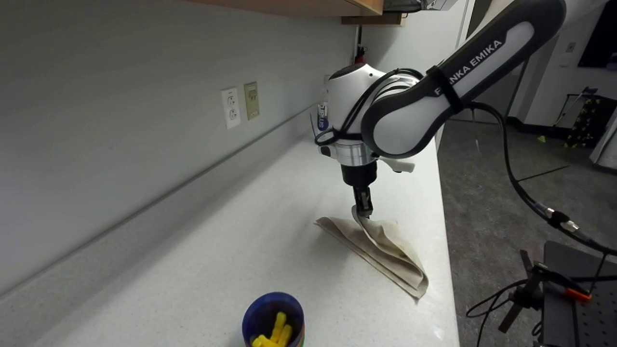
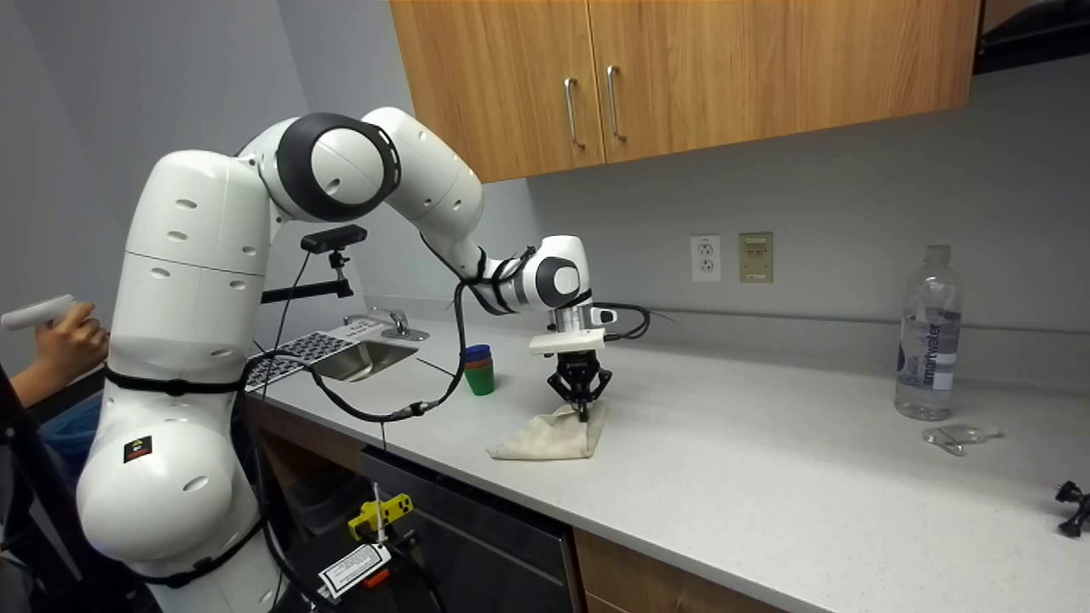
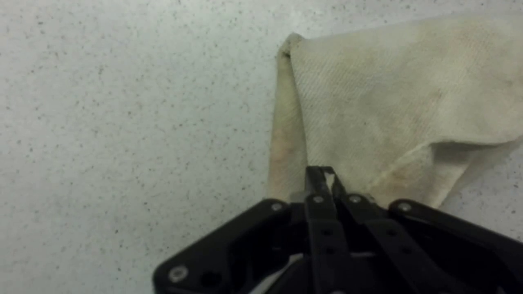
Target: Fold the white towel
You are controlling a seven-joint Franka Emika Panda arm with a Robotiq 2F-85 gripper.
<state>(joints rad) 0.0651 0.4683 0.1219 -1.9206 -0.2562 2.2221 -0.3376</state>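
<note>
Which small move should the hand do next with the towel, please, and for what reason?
Probably lower the hand a little before opening it. It looks shut on the towel, and in an exterior view a fold rises to it, above the counter; lowering first should help that fold lie flatter.

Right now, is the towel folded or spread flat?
Partly folded: in an exterior view, the towel shows overlapping layers, one part raised at the pincer.
</note>
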